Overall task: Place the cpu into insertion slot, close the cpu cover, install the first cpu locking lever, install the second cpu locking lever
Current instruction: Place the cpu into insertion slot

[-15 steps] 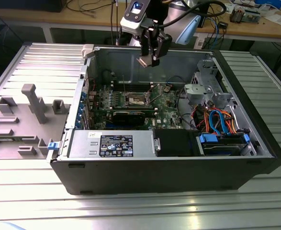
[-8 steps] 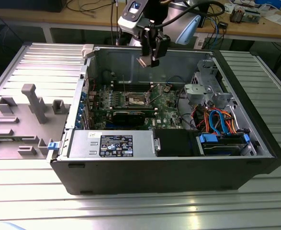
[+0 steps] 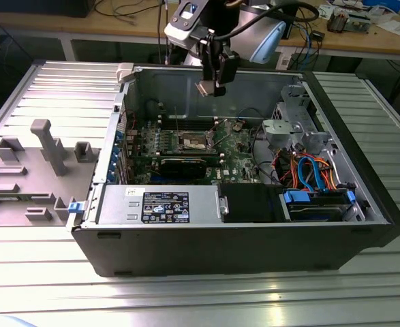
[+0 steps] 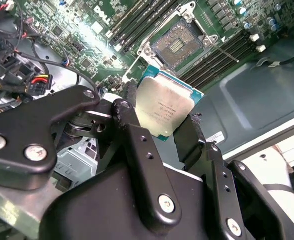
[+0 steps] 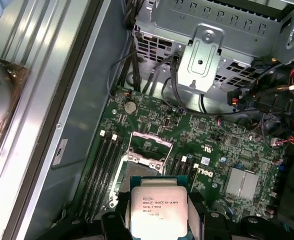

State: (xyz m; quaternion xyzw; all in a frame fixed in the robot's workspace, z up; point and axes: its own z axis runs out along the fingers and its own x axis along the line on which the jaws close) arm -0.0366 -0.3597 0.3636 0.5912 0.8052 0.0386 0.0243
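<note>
Clamps the cpu [image 5: 158,210] by opposite edges in the gripper [image 4: 163,106], well above the open insertion slot [image 4: 178,45]; risks bending its contacts through a slipped, tilted or offset landing.

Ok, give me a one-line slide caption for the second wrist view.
End effector gripping the cpu by its edges, clear of the empty insertion slot on the green motherboard.

The insertion slot [image 3: 195,141] sits in the circuit board [image 3: 239,162], toward the case's [image 3: 220,252] far wall in the exterior view. The cpu [image 3: 205,89], in the gripper [image 3: 210,87], hangs above the board. The power supply box [image 3: 159,204] lies along the opposite wall.
</note>
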